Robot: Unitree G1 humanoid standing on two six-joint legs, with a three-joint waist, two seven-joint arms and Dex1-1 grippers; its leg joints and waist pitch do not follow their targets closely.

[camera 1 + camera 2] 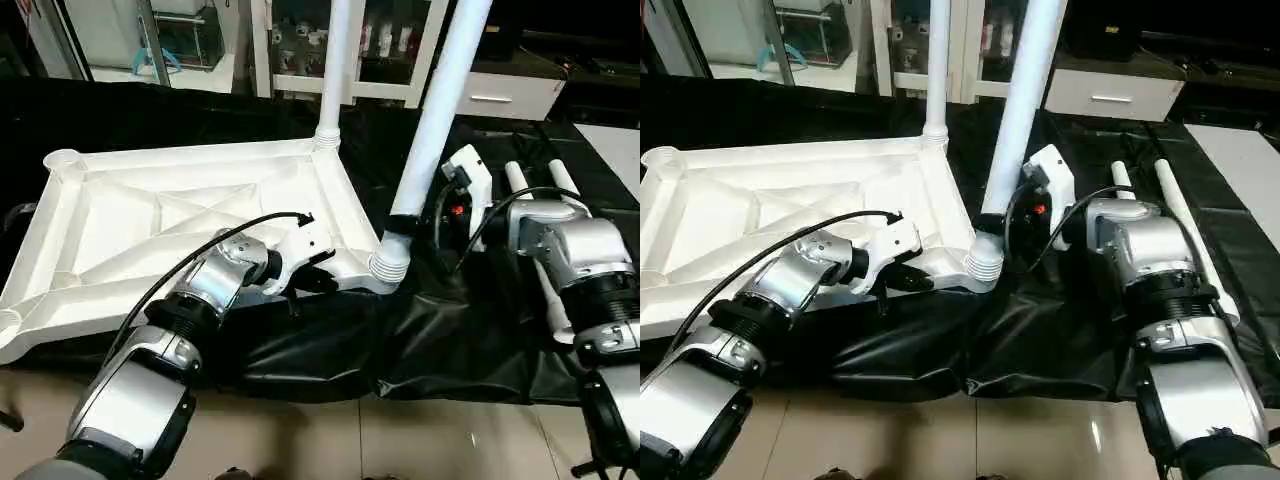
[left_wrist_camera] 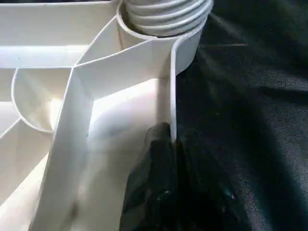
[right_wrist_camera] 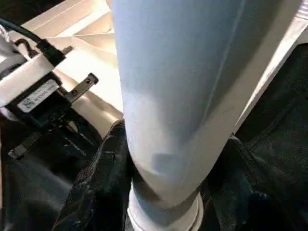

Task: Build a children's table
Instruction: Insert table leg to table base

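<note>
Two legs up — my right gripper (image 3: 163, 192) clasps the near-corner leg (image 1: 435, 120), my left gripper (image 2: 173, 144) pinches the tabletop (image 1: 150, 215) rim — two spare legs (image 1: 515, 180) remain.

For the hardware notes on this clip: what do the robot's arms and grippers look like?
Both forearms are glossy silver shells with black ribbed rings at the joints. The left gripper and right gripper have white housings and black fingers. A thin black cable loops along the left arm, and another runs to the right gripper, whose housing shows a small red spot.
</note>
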